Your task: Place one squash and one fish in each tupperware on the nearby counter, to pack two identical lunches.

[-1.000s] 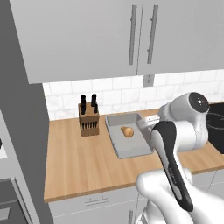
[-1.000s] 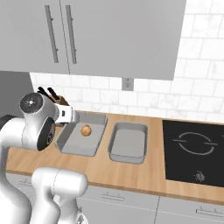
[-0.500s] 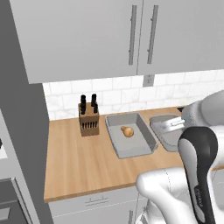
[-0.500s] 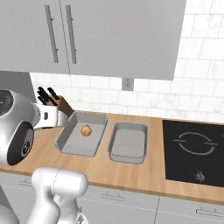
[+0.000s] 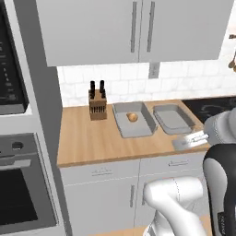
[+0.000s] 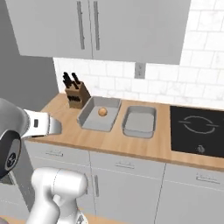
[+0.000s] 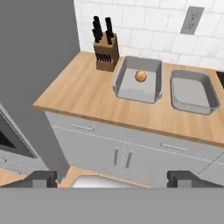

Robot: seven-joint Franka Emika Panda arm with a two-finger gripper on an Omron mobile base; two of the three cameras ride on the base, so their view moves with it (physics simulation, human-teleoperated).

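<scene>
Hand view shows the gripper [image 7: 112, 178] empty, its tips spread wide apart, well back from the counter [image 7: 83, 92], where 1 squash [image 7: 140, 76] sits in the left tub [image 7: 138, 81] and the right tub [image 7: 193, 92] lies bare — likely between loads, fetching comes next.

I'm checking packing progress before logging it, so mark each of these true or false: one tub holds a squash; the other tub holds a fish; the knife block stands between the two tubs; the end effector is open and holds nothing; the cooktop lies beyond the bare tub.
1. The grey rectangular tub beside the knife block holds a small round orange squash. True.
2. The second grey tub holds a fish. False: it is bare.
3. The wooden knife block stands between the tubs. False: it stands outside them, next to the squash tub.
4. The end effector is open, holding nothing. True.
5. The black cooktop lies beyond the bare tub. True.
</scene>
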